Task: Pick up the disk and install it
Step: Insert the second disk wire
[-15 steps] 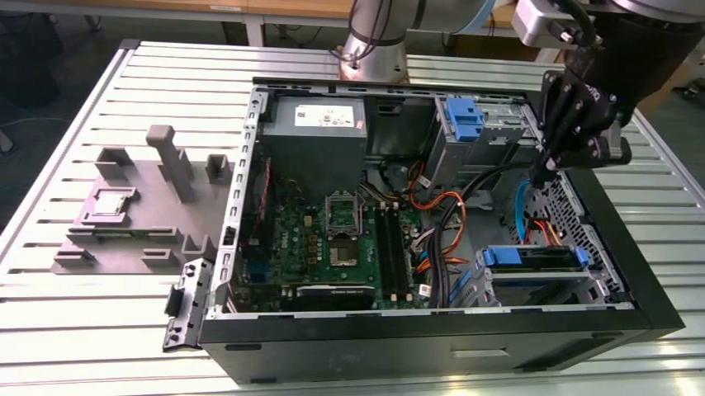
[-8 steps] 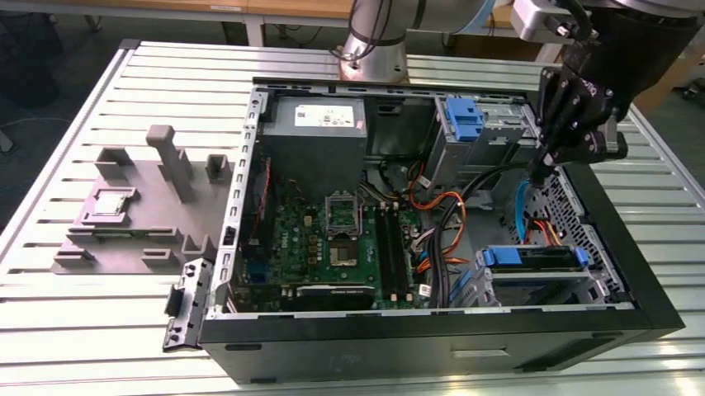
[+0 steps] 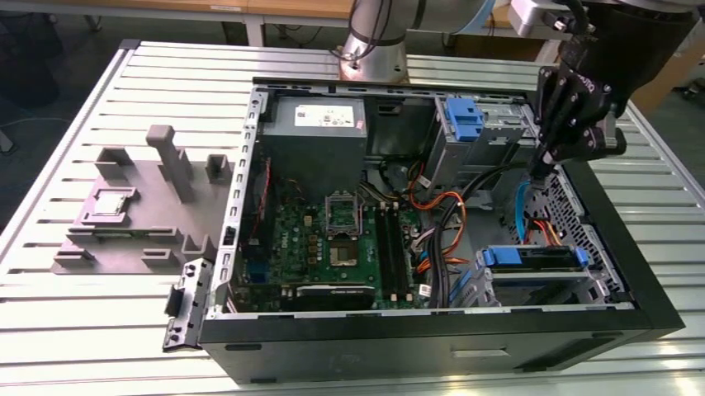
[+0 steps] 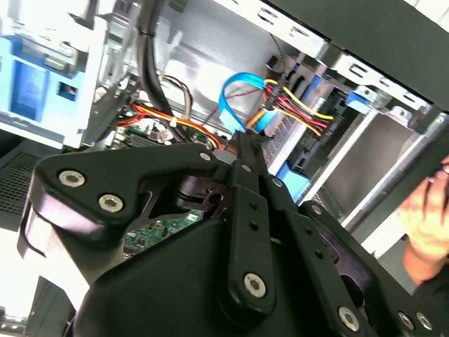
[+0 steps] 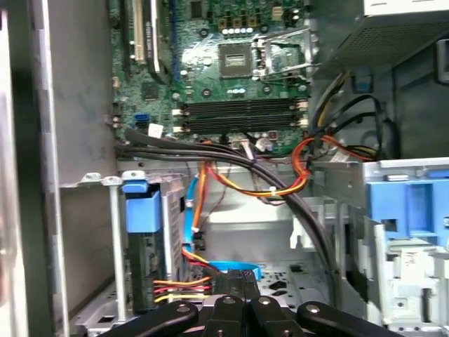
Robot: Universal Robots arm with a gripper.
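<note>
Gripper (image 3: pixel 540 173) hangs inside the open computer case (image 3: pixel 441 342), over the drive-bay corner on the exterior view's right. In both wrist views its fingers (image 4: pixel 242 144) look drawn together at the tips, with nothing clamped between them. The tips sit just beside the looped blue data cable (image 4: pixel 228 105); whether they touch it cannot be told.

The disk (image 3: pixel 531 257) is not in the gripper. It lies in the lower bay near the case's front corner, with its blue carrier rails showing. In the first wrist view the disk (image 5: pixel 144 260) stands edge-on in that bay, with red and yellow wires running to its end. The taller blue caddy (image 3: pixel 463 120) stands apart at the far end of the case and carries no drive.

Judging by this, the pick-up and the slide into the bay look done, and the work is at the tail of the install step. What remains calls for care around the cables. Any press on the disk would need to run straight along the bay and clear of the wire bundle.
</note>
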